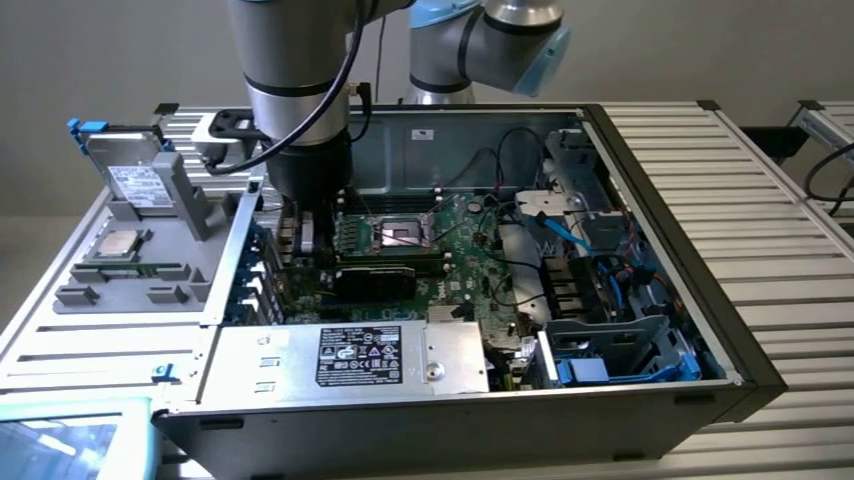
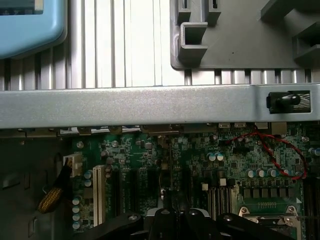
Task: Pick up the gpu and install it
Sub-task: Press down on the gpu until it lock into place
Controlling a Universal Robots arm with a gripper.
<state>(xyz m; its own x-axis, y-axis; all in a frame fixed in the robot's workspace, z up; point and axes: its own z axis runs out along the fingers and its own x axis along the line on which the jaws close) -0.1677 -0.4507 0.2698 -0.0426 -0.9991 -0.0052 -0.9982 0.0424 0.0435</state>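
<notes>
Arm: I see my arm reaching straight down into the open computer case (image 1: 441, 150), at the end nearest the exterior view's left.
Pincer: the gripper (image 1: 304, 248) is low over the motherboard (image 1: 454, 250). In the wrist view its jaws (image 2: 176, 212) are drawn together on a thin upright edge.
Graphics card: the graphics card (image 1: 378, 276) stands on edge inside the case, just beside the gripper on the exterior view's right. Its black heatsink faces the exterior camera. From the wrist I see it edge-on as a narrow line (image 2: 170, 170) running from the gripper toward the case's silver rear wall (image 2: 150, 105).
Seating: the card sits among the row of expansion slots, beside a white slot (image 2: 97, 195). I cannot tell whether it is pressed fully home.
Motherboard: green, with a bare processor socket (image 1: 400, 235) near the middle and a red wire (image 2: 280, 145) looping across it.
Case front: a silver power supply (image 1: 358, 355) with a black label lies along the near edge.
Parts tray: outside the case, a grey tray (image 1: 120, 300) holds a silver drive box (image 1: 134, 180), a processor chip (image 1: 123, 242) and a memory stick (image 1: 127, 270).
Bench: everything rests on a slatted metal table (image 1: 721, 200).
</notes>
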